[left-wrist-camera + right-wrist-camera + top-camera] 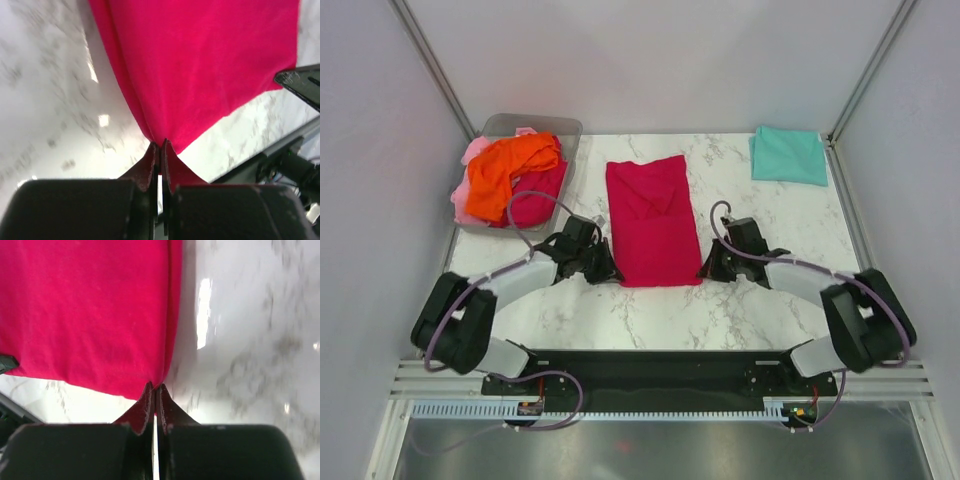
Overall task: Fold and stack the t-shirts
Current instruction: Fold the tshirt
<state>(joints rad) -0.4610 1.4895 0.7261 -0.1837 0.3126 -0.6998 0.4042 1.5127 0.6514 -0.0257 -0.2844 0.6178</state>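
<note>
At crimson t-shirt [652,222] hem, arms low; left end effector [161,142], right end effector [154,386] apparently pinching corners.

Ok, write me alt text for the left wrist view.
The left tool, its jaws shut, pinches a corner of the crimson-magenta t-shirt, which spreads away across the upper part of the frame. The white marble table shows to the left of the cloth and below it.

Crimson t-shirt [652,222] lies centred, folded lengthwise; orange shirt [505,170] heaped far-left, teal shirt [788,156] far-right.
</note>
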